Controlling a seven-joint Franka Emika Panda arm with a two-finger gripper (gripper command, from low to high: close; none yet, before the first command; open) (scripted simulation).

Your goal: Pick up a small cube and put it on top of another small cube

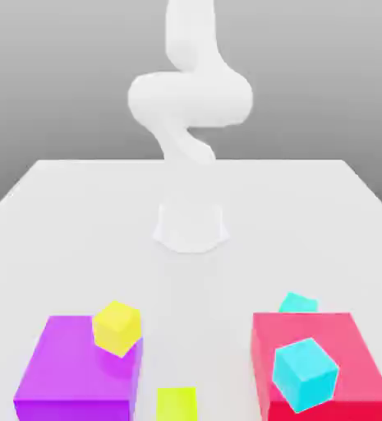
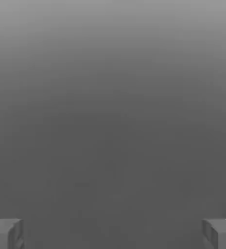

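Note:
The small lime cube (image 1: 176,403) lies on the white table (image 1: 79,214) at the front edge of the exterior view, between the two big blocks. A warmer yellow small cube (image 1: 117,326) sits tilted on the purple block (image 1: 71,378). One cyan small cube (image 1: 306,373) rests on the red block (image 1: 342,345), and a second cyan cube (image 1: 297,303) peeks out behind that block. The white arm (image 1: 190,99) rises at the back middle, far from the cubes. In the hand view my gripper (image 2: 113,234) is open, its grey fingertips (image 2: 5,233) wide apart with nothing between them, facing plain grey.
The purple block stands at the exterior view's front left and the red block at its front right. The arm's round base (image 1: 191,226) sits mid-table. White tabletop stretches between the base and the blocks.

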